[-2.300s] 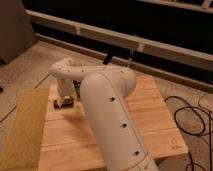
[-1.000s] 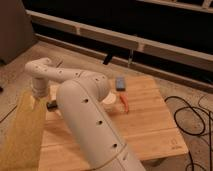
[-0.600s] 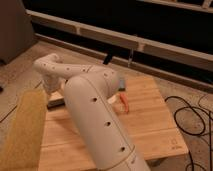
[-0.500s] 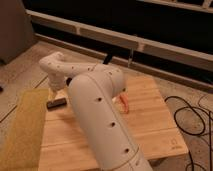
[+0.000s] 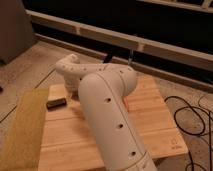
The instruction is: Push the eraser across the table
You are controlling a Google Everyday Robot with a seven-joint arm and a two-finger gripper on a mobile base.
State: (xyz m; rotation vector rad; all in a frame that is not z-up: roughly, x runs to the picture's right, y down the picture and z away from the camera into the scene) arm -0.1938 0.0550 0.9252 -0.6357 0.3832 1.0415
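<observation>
The eraser [image 5: 56, 103], a small dark oblong block, lies flat on the light-wood table [image 5: 160, 127] near its left edge. My white arm rises from the bottom of the view, bends at the far side and comes down just right of the eraser. The gripper [image 5: 74, 93] sits at the end of that wrist. It is mostly covered by the thick forearm, a short way right of the eraser. I cannot make out whether it touches the eraser.
A yellow-green mat [image 5: 20, 130] lies on the floor along the table's left side. A sliver of an orange-red object [image 5: 127, 103] shows behind the arm. Black cables [image 5: 192, 117] loop on the floor to the right. A dark wall runs behind the table.
The arm has swung to the right, and the wrist has moved from the table's left edge toward the middle. The eraser now lies uncovered left of the wrist, in nearly the same place.
</observation>
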